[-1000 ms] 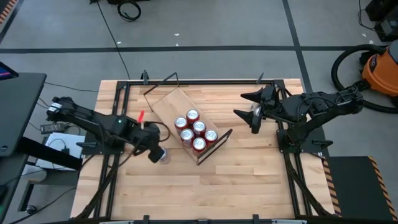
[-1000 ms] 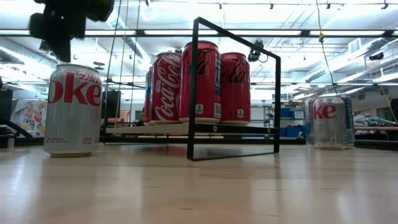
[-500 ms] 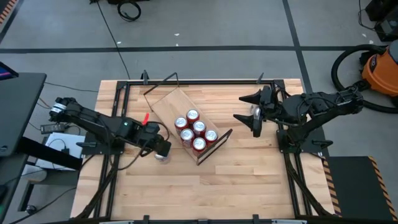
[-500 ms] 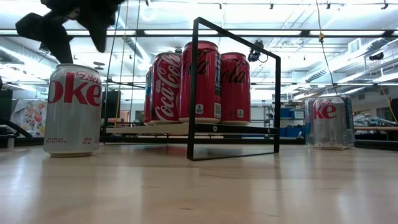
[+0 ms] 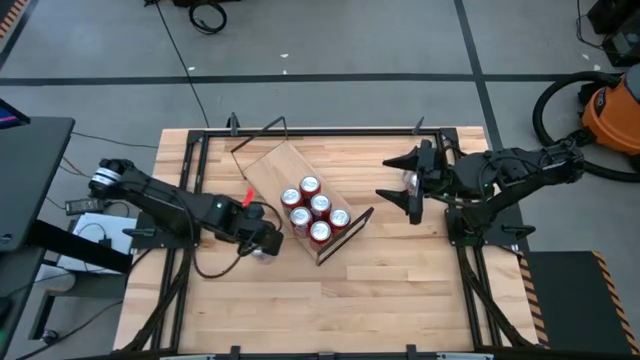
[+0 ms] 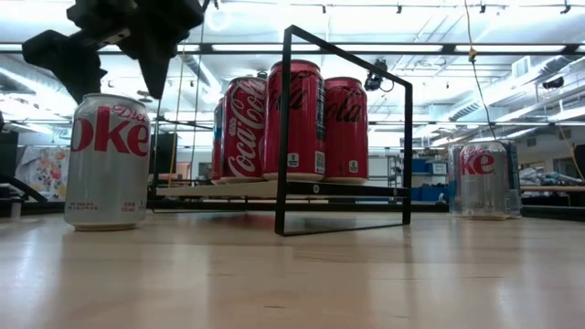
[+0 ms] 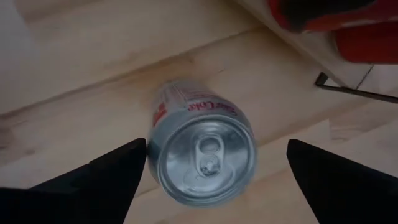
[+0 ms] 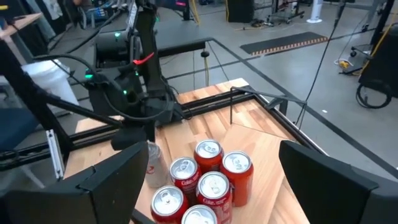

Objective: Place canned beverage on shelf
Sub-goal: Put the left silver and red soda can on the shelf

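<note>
A silver Diet Coke can point(image 6: 107, 162) stands upright on the table to the left of the shelf. My left gripper point(image 6: 114, 55) hangs open just above it, pointing down. Its fingers stand on either side of the can's top point(image 7: 202, 158) without touching. The shelf point(image 5: 270, 170), a light-wood plank with black wire end frames, lies slantwise mid-table and carries several red cans point(image 5: 315, 212). My right gripper point(image 5: 385, 176) waits open, raised over the table's right part. A second silver can point(image 6: 484, 178) stands on the table below it.
Black frame rails point(image 5: 190, 190) run along both sides of the table. The shelf's far-left half is bare wood. The near part of the table point(image 5: 330, 310) is open wood. An orange vacuum point(image 5: 612, 115) stands on the floor at the right.
My left gripper has moved toward the table's right edge and down, over the silver can. It has rolled about its own axis, so that its fingers now stand on either side of the can's top. The can has stayed in place.
</note>
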{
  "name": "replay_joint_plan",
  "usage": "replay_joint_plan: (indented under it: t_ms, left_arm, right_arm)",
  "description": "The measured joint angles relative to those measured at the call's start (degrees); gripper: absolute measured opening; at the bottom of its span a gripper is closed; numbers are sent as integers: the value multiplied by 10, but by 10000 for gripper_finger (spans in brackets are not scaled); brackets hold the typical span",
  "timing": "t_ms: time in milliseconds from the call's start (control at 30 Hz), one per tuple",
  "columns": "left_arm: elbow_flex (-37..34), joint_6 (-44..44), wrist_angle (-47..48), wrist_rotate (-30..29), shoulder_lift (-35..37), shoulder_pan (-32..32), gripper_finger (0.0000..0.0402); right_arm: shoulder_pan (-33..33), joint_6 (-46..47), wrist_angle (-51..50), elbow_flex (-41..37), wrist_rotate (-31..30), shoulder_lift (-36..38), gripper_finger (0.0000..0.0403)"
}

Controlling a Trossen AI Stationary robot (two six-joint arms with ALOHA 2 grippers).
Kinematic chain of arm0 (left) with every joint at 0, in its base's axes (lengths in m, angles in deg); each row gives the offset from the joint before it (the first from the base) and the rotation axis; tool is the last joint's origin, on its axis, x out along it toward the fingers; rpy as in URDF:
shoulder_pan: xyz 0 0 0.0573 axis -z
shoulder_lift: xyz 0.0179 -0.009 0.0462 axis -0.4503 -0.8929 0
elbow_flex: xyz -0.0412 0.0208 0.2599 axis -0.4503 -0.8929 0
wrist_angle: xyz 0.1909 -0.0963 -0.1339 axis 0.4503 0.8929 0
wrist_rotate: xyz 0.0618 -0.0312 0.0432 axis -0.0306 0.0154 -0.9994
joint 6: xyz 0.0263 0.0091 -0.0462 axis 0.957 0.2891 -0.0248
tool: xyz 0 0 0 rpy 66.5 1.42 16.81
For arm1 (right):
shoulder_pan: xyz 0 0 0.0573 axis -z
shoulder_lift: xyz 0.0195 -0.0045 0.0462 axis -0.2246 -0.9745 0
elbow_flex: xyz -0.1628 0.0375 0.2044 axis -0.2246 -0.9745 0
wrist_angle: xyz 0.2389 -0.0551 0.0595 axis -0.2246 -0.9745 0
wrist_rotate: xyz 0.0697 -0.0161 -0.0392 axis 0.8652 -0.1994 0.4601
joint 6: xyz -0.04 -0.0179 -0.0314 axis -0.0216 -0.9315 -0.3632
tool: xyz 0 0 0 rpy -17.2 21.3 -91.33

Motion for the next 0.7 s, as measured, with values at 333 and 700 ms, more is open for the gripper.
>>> replay_joint_plan:
  t_ms: [333, 700]
  left_arm:
    - [0, -38, -9, 10, -64, 3, 400]
    - [0, -47, -26, 12, -110, 3, 400]
  right_arm:
    - [0, -14, -10, 0, 2, 0, 371]
    - [0, -18, -11, 0, 2, 0, 371]
